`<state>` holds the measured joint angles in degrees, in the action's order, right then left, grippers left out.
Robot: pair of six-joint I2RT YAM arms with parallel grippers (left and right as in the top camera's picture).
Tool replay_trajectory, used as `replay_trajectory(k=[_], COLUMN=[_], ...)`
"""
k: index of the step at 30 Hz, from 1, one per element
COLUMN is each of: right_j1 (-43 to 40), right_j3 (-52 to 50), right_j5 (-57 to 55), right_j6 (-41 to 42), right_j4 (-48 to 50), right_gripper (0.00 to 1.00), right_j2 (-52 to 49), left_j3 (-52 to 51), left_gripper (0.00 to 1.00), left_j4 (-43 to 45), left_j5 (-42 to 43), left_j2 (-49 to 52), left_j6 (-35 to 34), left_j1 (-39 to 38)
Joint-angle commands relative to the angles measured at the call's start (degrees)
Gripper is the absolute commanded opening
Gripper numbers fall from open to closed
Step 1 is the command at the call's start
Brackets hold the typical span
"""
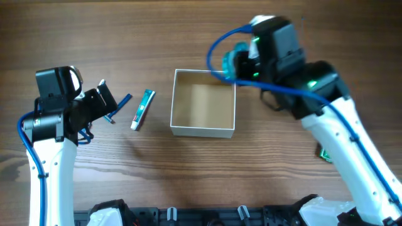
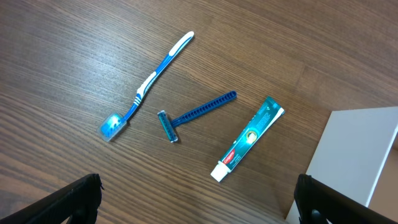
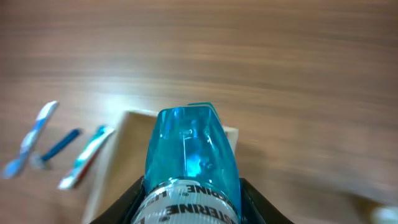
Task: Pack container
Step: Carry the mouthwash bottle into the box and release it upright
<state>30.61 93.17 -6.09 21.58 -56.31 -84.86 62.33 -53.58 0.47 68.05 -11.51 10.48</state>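
Blue bottle (image 3: pixel 191 158), base cut off, hides much of container (image 3: pixel 138 114).

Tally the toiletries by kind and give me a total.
Toothbrush: 1
Razor: 1
Toothpaste tube: 1
Mouthwash bottle: 1
Total: 4
Small green item in the overhead view: too small to identify, not counted.

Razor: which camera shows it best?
Left wrist. The razor lies whole and sharp there, head and handle clear, between the toothbrush and the toothpaste. Overhead, the left arm hides part of it. The right wrist shows only a blurred blue streak at lower left.
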Motion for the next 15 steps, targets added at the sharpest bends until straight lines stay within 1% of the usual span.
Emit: replay_trajectory(k=[1, 6, 7, 10, 15], right_j1=[4.3, 9.6, 10.2, 10.7, 10.7], right_j3=[1.0, 1.0, 1.0, 1.0, 1.0], right_j5=[-4.2, -5.2, -6.1, -7.5, -7.5], right_j6=[9.0, 10.6, 12.8, 17.2, 21.5], right_j4=[1.6, 5.7, 6.2, 7.7, 10.4], right_gripper=[0.04, 0.04, 0.04, 0.04, 0.04], right_j2=[-3.1, -11.7, -13.9, -19.7, -24.1], left_j3=[1.1, 1.1, 1.1, 1.1, 1.1], left_gripper=[1.00, 1.00, 1.00, 1.00, 1.00], left_j4=[0.2, 0.2, 0.2, 0.2, 0.2], left_j5=[-0.3, -0.3, -0.3, -0.3, -0.3], left_j2=[0.2, 0.2, 0.2, 0.2, 0.2], left_j6=[-1.0, -1.0, -1.0, -1.0, -1.0], left_j1=[0.2, 0.2, 0.2, 0.2, 0.2])
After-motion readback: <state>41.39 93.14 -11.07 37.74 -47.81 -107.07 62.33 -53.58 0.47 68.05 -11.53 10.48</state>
